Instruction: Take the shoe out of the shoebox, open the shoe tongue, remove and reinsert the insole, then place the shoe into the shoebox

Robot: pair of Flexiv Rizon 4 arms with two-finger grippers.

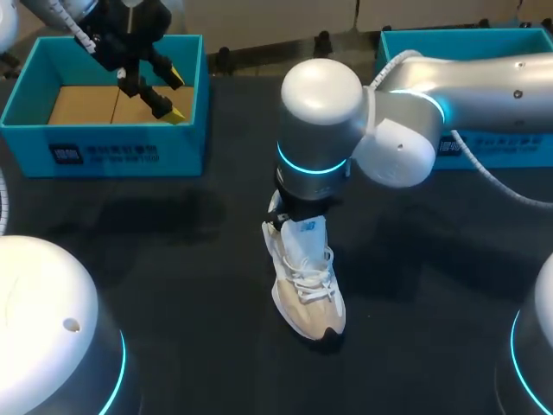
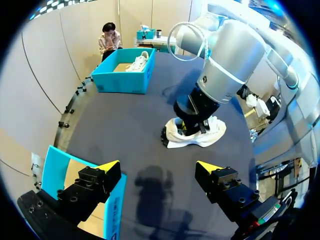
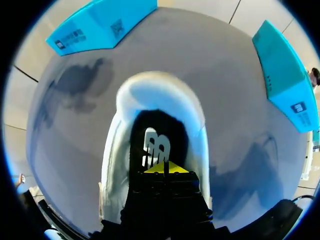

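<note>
shoe [image 1: 311, 298] | right jaws down in its opening, grip cannot tell | left jaws spread above shoebox [image 1: 104, 151]

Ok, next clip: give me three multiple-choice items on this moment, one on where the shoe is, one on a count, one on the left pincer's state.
1. Where is the shoe beneath the right arm?
A) inside a box
B) on the table
C) in the air, carried
2. How many blue boxes stand on the table?
A) one
B) three
C) two
3. The left pincer is:
A) open, holding nothing
B) shut on a lace
C) shut on an insole

Answers:
1 B: the shoe stands on the dark tabletop, outside both boxes.
2 C: there is the left shoebox and the right shoebox, and no third.
3 A: its yellow tips stand apart over the left shoebox with nothing between them.
</note>
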